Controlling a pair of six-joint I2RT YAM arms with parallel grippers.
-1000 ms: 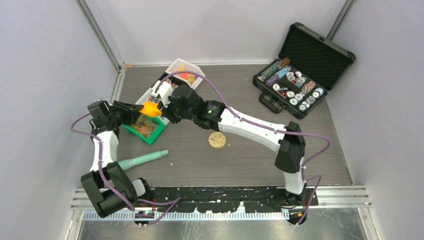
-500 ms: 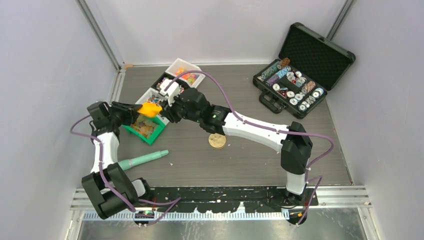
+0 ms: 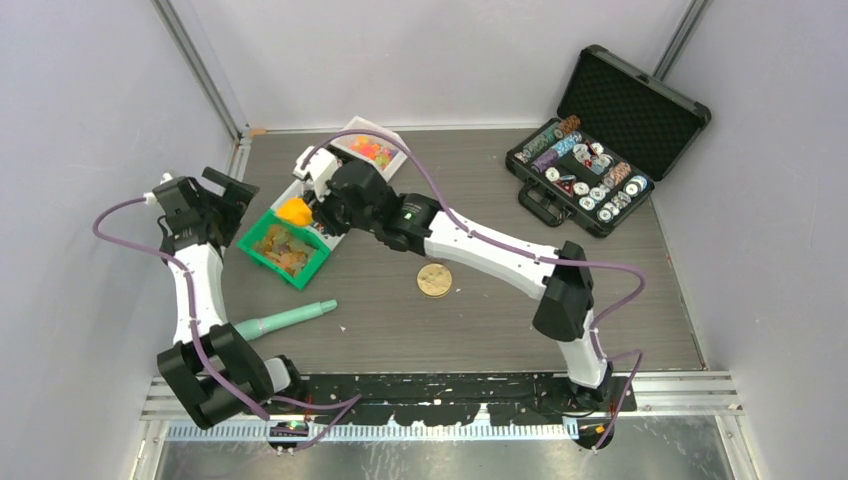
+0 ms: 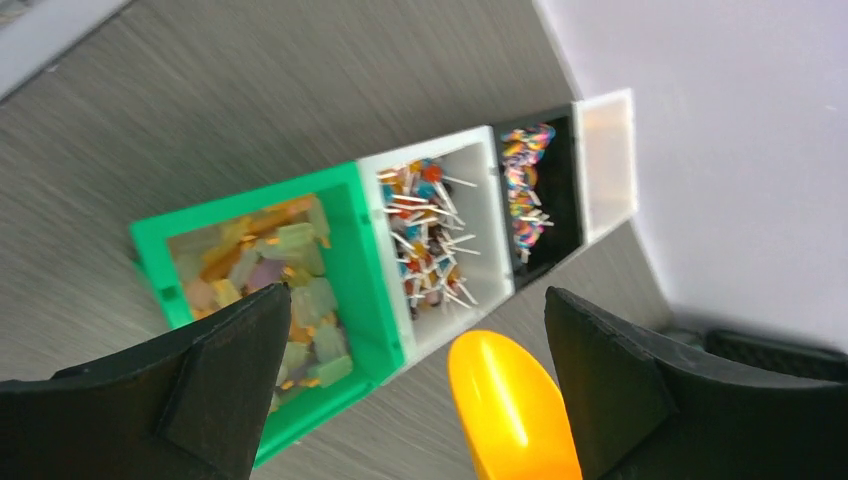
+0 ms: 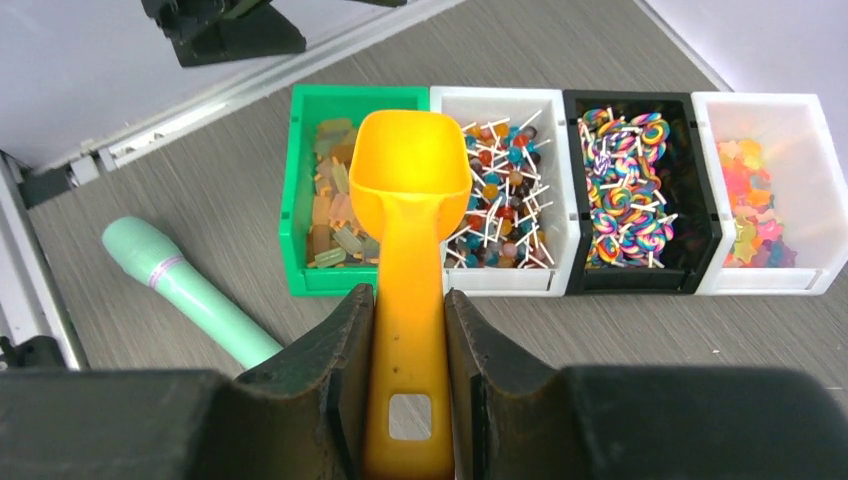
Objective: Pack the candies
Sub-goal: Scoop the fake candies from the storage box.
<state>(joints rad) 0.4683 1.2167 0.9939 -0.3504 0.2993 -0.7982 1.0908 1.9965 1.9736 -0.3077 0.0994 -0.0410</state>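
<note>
Four bins stand in a row. The green bin holds pastel candies, a white bin holds small lollipops, a black bin holds striped swirl candies, and the far white bin holds orange-yellow gummies. My right gripper is shut on the handle of the orange scoop. The scoop's bowl is empty and hangs over the green and lollipop bins. My left gripper stands wide open left of the bins, with the scoop tip showing between its fingers, untouched.
A mint-green cylinder lies on the table in front of the green bin. A flat gold disc lies mid-table. An open black case of poker chips sits at the back right. Walls close in on the left and at the back.
My left gripper has opened wide, let go of the scoop's bowl and drawn back to the left. The right arm has carried the scoop slightly toward the back.
</note>
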